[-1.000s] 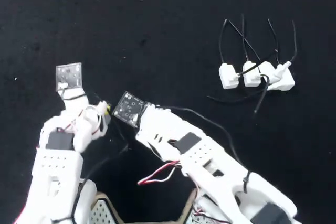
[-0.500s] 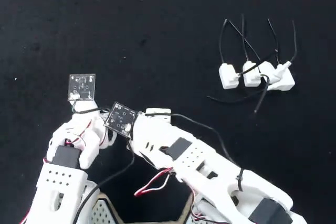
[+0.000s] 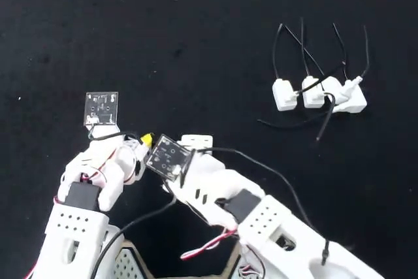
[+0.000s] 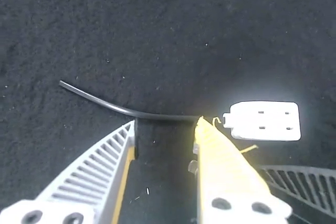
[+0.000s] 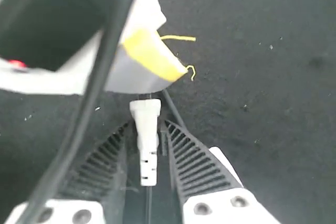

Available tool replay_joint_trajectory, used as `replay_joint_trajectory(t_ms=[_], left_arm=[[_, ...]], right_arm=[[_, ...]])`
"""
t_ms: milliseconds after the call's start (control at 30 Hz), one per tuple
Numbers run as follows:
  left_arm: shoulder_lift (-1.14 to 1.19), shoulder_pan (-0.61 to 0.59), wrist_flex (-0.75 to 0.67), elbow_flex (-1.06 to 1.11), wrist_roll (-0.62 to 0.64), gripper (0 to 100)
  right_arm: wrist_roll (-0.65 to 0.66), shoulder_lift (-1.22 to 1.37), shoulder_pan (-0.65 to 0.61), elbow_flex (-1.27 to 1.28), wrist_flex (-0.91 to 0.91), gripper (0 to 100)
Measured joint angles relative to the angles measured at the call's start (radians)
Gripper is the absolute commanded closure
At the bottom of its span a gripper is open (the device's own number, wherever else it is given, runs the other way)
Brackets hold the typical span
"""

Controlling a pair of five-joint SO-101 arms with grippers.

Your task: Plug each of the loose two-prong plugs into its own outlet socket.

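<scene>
Right gripper (image 5: 146, 123) is clenched on the plug (image 5: 147, 145), as far as I can judge. The fingers sit tight along both flanks with only thin dark lines between. Left gripper (image 4: 167, 123) is released, and the black cord (image 4: 105, 103) crosses the gap at its tips without being pinched.

In the high view both grippers meet lower left of centre. The plug is tucked under my right wrist there. The free outlet socket (image 3: 196, 141) lies flat on the black table (image 3: 196, 44), touching or just beside that wrist on its upper right. The bundle of white sockets and cords (image 3: 319, 95) is well apart at upper right.

Step in hand, as I read it, is lining the plug up with that socket.
- Don't regrip; the plug sits centred in the right gripper.
- Move the left tips off the cord, or pinch it on purpose to take up slack. Half-contact will drag the plug askew.
- Come onto the socket square, because it is loose and a slanted push will slide it.

Orientation:
- The plug's long axis runs along my right fingers, collared end at the tips and ribbed end toward the palm. I can't see the prongs.
- The socket (image 4: 262, 121) has its slots facing up and its long axis left-right in the high view.
</scene>
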Motion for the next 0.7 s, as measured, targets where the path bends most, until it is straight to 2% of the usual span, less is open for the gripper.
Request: replay_joint_trajectory(t_ms=[300,700], left_arm=[[-0.003,0.0,0.0,-0.002,0.002,82],[0.0,0.002,0.0,0.0,0.002,82]], right_arm=[[0.0,-0.135,-0.005,0.005,0.081,98.8],[-0.011,-0.149,-0.002,0.005,0.124,98.8]])
